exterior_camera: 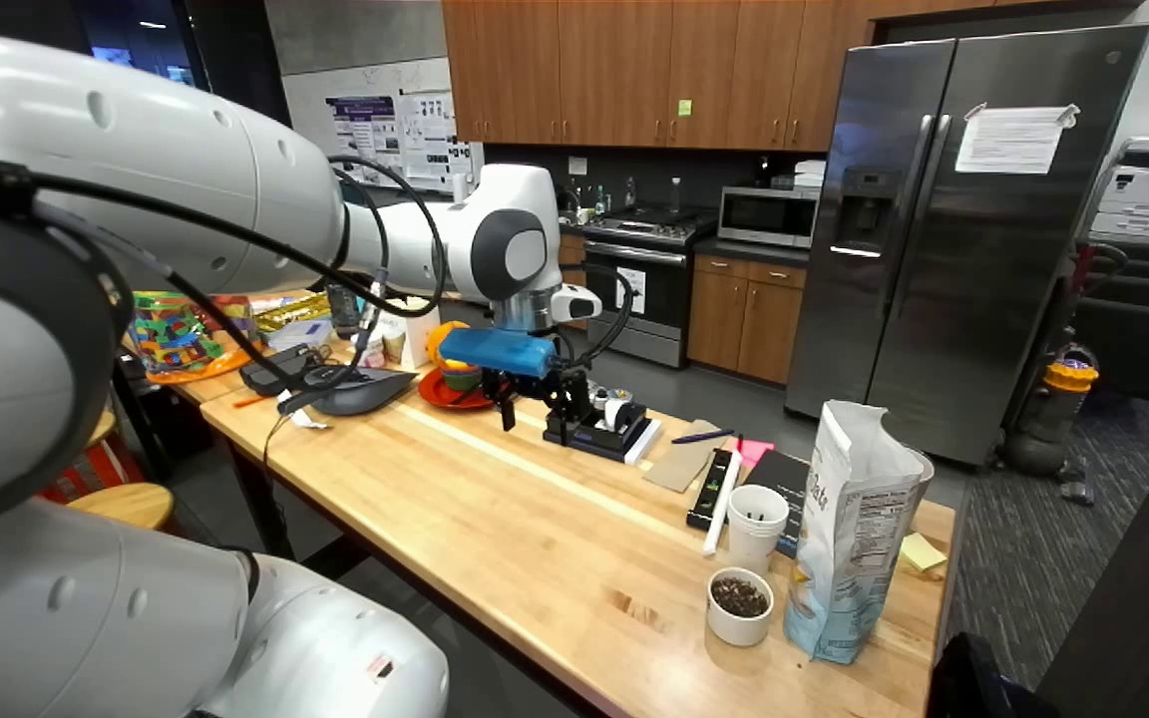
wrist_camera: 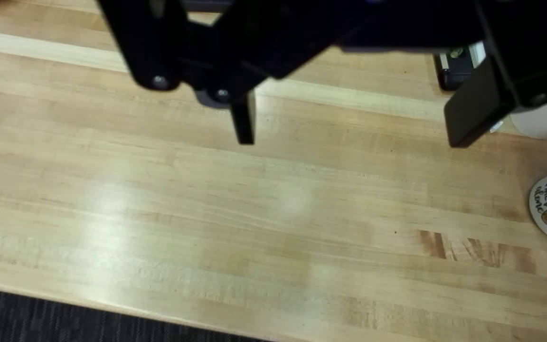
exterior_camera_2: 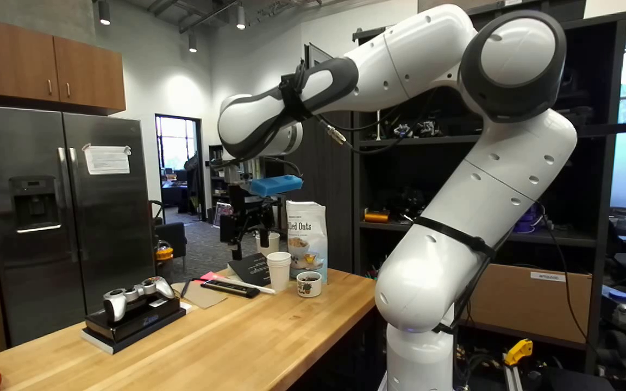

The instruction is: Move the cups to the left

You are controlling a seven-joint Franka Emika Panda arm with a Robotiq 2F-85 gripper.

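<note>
White cups (exterior_camera: 754, 546) at one end, open room beneath my pincer (wrist_camera: 352, 137)

Pincer: mine, released, fingers (wrist_camera: 473, 107) spread wide, hanging above bare wood.
Surface (wrist_camera: 254, 213): pale wood; a broad bare stretch runs below me to the long edge, dark floor (wrist_camera: 64, 320) beyond.
Black box (exterior_camera_2: 139, 320): on the side opposite that edge, bearing a game controller (exterior_camera_2: 138, 291).
White cups: nested, one upright stack near the end of the surface, well apart from my pincer; dark marks inside the top one, too small to tell.
White pot (exterior_camera: 734, 628): pineapple print; dark loose bits inside; just beside the cups, nearer the edge.
Oats bag (exterior_camera: 849, 558): upright, top open, beside both; contents hidden.
</note>
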